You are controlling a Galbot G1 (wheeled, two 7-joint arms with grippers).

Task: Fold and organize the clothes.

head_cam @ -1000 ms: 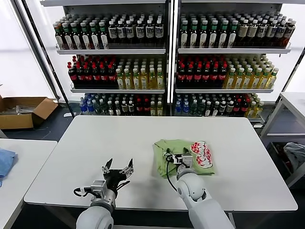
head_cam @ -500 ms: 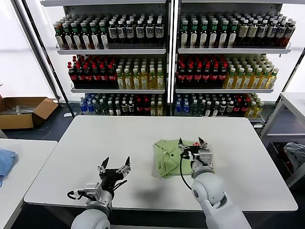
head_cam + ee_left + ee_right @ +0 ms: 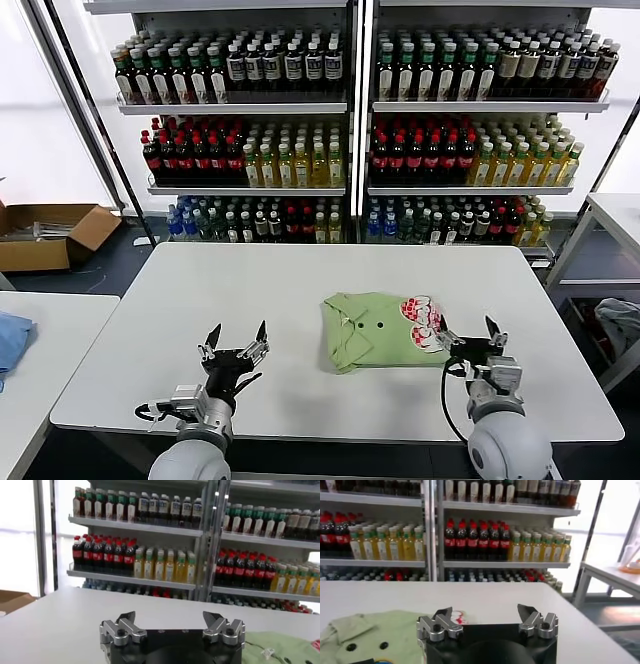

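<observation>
Neatly folded, the polo shirt (image 3: 380, 330) lay on the white table (image 3: 250, 290). Left gripper (image 3: 236, 343) hovered well to its left and right gripper (image 3: 468, 336) just beside its right edge, both spread wide and empty.

Both arms low at the near edge.
Left gripper (image 3: 236, 343) and right gripper (image 3: 467, 333): jaws spread wide, holding nothing.

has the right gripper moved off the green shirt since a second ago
Yes. The right gripper was over the folded light green polo shirt; it now sits off its right edge, nearer the white table's right side.
</observation>
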